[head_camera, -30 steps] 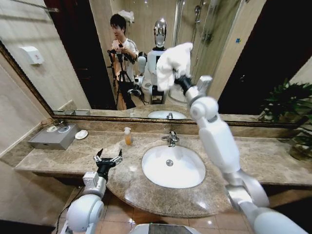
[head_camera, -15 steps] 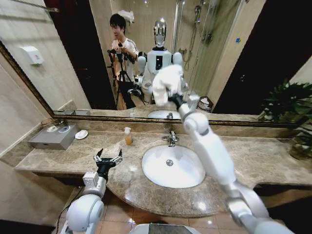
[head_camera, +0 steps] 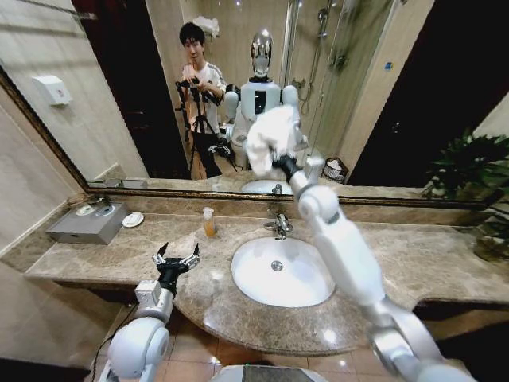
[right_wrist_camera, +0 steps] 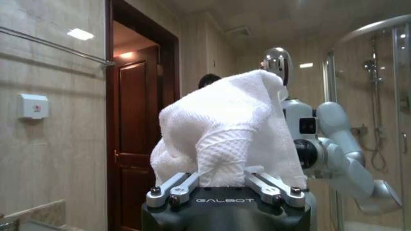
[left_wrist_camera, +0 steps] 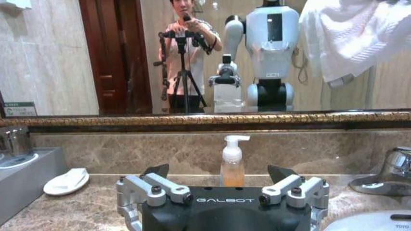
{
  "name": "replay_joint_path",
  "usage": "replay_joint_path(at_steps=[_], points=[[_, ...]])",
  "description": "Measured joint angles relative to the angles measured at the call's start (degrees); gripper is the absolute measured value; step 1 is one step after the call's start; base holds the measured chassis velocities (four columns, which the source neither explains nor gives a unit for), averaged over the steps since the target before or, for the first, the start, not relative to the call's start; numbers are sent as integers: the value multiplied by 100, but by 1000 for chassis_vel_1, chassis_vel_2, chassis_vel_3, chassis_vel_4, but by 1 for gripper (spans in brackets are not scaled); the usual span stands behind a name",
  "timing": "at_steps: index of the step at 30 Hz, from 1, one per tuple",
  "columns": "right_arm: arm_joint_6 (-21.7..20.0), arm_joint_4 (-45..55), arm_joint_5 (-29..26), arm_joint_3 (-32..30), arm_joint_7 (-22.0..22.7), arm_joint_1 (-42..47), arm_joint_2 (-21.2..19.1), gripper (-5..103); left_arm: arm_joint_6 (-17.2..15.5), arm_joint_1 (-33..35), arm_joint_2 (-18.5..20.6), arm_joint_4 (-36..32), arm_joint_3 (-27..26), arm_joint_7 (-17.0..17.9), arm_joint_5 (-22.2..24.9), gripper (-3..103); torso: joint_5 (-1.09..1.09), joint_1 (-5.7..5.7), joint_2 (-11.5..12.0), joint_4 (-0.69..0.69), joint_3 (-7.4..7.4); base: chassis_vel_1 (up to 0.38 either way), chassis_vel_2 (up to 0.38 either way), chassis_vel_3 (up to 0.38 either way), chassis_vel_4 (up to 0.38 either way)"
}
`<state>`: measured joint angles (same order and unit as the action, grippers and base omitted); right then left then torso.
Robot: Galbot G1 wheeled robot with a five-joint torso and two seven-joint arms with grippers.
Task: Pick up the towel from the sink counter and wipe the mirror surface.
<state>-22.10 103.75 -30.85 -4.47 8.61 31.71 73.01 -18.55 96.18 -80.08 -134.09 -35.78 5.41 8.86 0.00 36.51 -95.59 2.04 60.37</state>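
Two arms in frame, one working. Right gripper (head_camera: 278,163) raised high above the basin (head_camera: 282,272), fingers clamped on the white towel (head_camera: 270,137), which bunches up over them and is held at the mirror (head_camera: 119,95) glass, in front of the robot's own reflection; actual contact with the glass cannot be judged. From the right wrist, the towel (right_wrist_camera: 224,134) bulges out above the closed fingers. Left gripper (head_camera: 176,259) low over the front edge of the sink counter (head_camera: 429,263), fingers spread wide, holding nothing. Soap bottle (head_camera: 208,222) and tap (head_camera: 280,226) stand at the back of the counter; small white dish (head_camera: 133,220) beside a grey tray (head_camera: 87,223) at far left.
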Motion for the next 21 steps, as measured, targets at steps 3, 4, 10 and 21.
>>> replay_joint_path(at_steps=[3, 4, 10, 21], points=[[-14, -66, -96, 11, 82, -371, -48, 10, 0, 0, -1, 0, 0, 0, 0, 100, 0, 0, 0, 2, 0, 0, 0, 0, 0], [-14, -66, -96, 11, 82, -371, -48, 10, 0, 0, -1, 0, 0, 0, 0, 100, 0, 0, 0, 2, 0, 0, 0, 0, 0], [-83, -280, -460, -17, 273, -1373, -88, 10, 0, 0, 0, 0, 0, 0, 0, 100, -1, 1, 0, 3, 0, 0, 0, 0, 0], [-2, -163, -140, -58, 78, -430, -56, 10, 0, -1, -1, 0, 0, 0, 0, 100, 0, 1, 0, 1, 0, 0, 0, 0, 0]])
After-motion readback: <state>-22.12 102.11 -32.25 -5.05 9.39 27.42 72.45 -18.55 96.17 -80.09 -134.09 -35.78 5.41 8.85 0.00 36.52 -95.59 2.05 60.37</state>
